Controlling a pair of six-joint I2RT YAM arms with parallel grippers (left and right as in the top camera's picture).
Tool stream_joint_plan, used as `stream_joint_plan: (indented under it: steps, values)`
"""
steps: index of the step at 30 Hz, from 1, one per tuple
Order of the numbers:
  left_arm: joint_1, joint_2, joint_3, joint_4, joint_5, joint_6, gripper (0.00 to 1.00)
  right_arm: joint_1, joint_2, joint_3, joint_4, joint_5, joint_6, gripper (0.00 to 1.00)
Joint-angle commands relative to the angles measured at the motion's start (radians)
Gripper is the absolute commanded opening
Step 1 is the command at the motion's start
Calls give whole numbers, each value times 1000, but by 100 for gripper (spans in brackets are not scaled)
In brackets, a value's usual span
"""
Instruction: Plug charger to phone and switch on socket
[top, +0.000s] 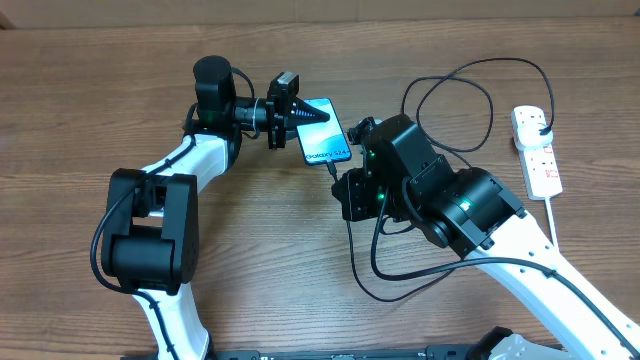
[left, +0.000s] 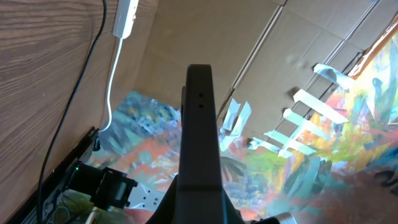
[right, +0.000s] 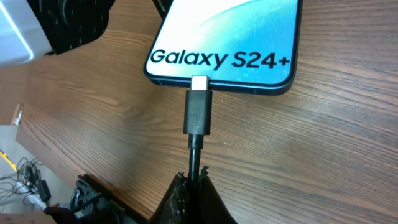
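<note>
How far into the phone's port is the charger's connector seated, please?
Partly in at most: the charger connector touches the bottom edge of the phone, yet its silver tip shows outside.

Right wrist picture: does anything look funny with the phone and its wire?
The thin black charger meets the slim blue-screened phone at its bottom edge, but the silver tip shows, so it seems not pushed fully in.

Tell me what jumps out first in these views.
The bright blue phone lies in the middle, the charger tip at its bottom edge, its cable held by the right gripper. The left gripper sits over the phone's far end; the white socket lies far right.
</note>
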Motion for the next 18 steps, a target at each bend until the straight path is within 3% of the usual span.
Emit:
stream_joint_plan:
  steps: [1,18]
  values:
    - [-6,2,26,8,25,-23,4,5,4,-3,-9,4,-7,4]
    - [-6,2,26,8,-17,5,4,5,4,-3,-29,3,-7,4]
